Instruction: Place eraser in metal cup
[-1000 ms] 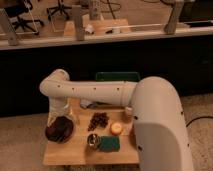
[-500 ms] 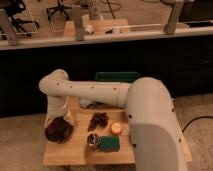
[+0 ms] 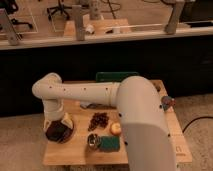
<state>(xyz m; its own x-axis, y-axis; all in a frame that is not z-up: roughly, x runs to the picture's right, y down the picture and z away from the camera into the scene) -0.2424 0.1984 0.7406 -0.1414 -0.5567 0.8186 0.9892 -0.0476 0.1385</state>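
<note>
Camera view: tool (image 3: 57,131) hangs wide at the counter's (image 3: 75,156) left end, apart from the metal cup (image 3: 93,141); eraser not yet placed

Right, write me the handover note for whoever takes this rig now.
Gripper: open, low over the dark reddish bowl at the table's front left, nothing seen held.
Metal cup: front centre, beside the green sponge.
Eraser: cannot make it out.
Done: no placement shows.
Left: find the eraser, grasp it, drop it in the cup.
</note>
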